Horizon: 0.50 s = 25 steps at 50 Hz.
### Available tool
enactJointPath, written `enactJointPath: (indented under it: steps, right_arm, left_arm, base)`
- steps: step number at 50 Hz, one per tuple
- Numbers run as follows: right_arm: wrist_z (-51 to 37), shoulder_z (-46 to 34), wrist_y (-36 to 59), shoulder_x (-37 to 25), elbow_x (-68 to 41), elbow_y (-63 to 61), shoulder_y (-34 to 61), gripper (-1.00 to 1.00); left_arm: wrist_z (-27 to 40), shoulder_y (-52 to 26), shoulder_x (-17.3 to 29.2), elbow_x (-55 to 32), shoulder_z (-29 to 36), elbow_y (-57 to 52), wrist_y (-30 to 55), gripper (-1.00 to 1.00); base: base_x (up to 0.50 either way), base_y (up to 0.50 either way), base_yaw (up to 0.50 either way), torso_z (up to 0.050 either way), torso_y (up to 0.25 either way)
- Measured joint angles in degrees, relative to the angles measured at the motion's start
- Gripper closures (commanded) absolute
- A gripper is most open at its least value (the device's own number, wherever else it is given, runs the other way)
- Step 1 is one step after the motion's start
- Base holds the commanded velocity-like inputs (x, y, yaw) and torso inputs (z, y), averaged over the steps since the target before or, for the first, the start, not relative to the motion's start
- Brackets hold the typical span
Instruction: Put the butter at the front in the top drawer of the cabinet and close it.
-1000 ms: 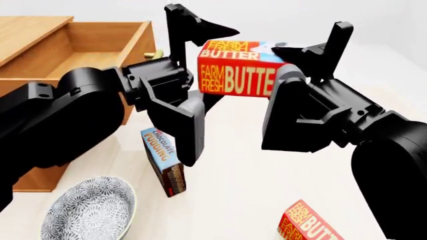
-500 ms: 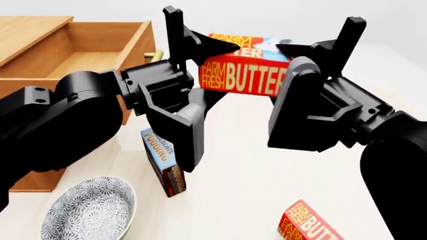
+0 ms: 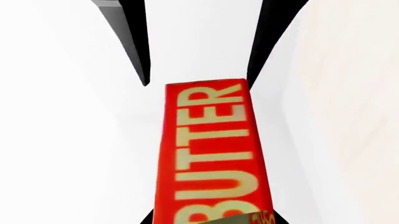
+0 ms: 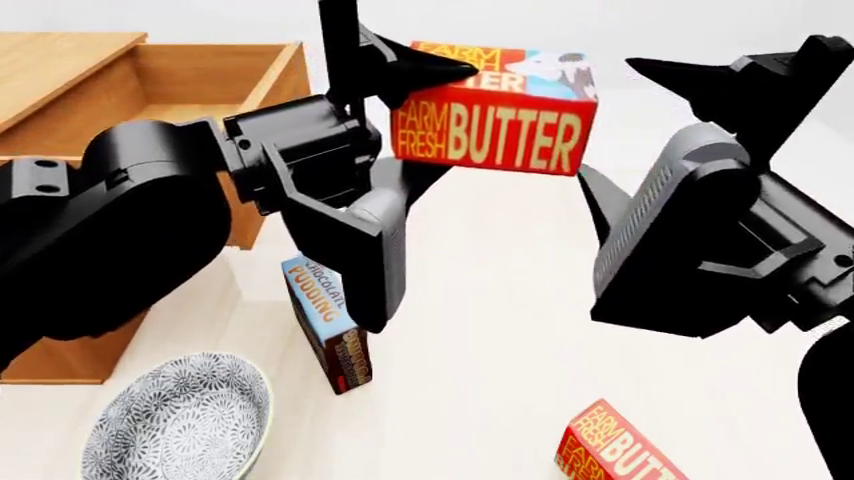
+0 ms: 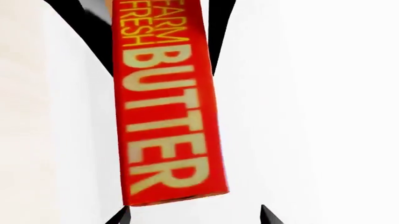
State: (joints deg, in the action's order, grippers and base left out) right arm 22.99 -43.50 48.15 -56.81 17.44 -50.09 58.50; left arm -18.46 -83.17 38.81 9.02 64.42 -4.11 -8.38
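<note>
A red-orange butter (image 4: pixel 494 125) carton hangs in the air, level, to the right of the open top drawer (image 4: pixel 274 85) of the wooden cabinet (image 4: pixel 60 55). My left gripper (image 4: pixel 400 85) is shut on the carton's left end. The right gripper (image 4: pixel 734 70) stands open just off the carton's right end, touching nothing. In the left wrist view the butter (image 3: pixel 209 154) runs away from my jaws. Seen from the right wrist, the butter (image 5: pixel 165 107) ends just short of my spread right gripper (image 5: pixel 193 217).
A second butter carton (image 4: pixel 621 450) lies at the near right of the table. A blue chocolate pudding box (image 4: pixel 327 325) stands under the left arm. A patterned bowl (image 4: pixel 180 420) sits at the near left, in front of the cabinet.
The right gripper has opened, let go of the butter and drawn back to the right. The left gripper keeps the carton and has lifted it slightly.
</note>
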Motion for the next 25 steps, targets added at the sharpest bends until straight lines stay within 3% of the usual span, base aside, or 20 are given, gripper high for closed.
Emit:
enactJointPath:
  steps: [5, 11, 19, 25]
  right_arm:
    - [0.0, 5.3, 3.3, -2.4, 1.3, -3.8, -4.0, -1.0]
    - [8.3, 11.6, 8.5, 2.3, 13.8, -6.6, -10.1, -1.0]
    - [24.7, 13.8, 22.8, 16.0, 36.4, -7.4, -10.9, -1.0]
    - [42.4, 20.8, 30.9, 29.9, 54.3, -3.4, -8.1, -1.0]
  left_arm:
    - [-1.8, -0.1, 1.1, -0.9, -0.3, -1.8, 4.2, 1.0]
    - [-2.9, 0.1, 1.8, -5.1, -2.9, -6.7, 14.5, 1.0]
    - [2.1, -0.8, -2.3, -20.4, -15.1, -15.8, 41.8, 1.0]
    - [7.6, -3.3, -7.0, -28.7, -23.5, -17.4, 60.9, 1.0]
  base:
    - [0.0, 0.0, 0.0, 0.002, 0.002]
    - [0.0, 0.0, 0.0, 0.0, 0.0]
    - [0.0, 0.0, 0.0, 0.0, 0.001]
    - [0.0, 0.0, 0.0, 0.002, 0.002]
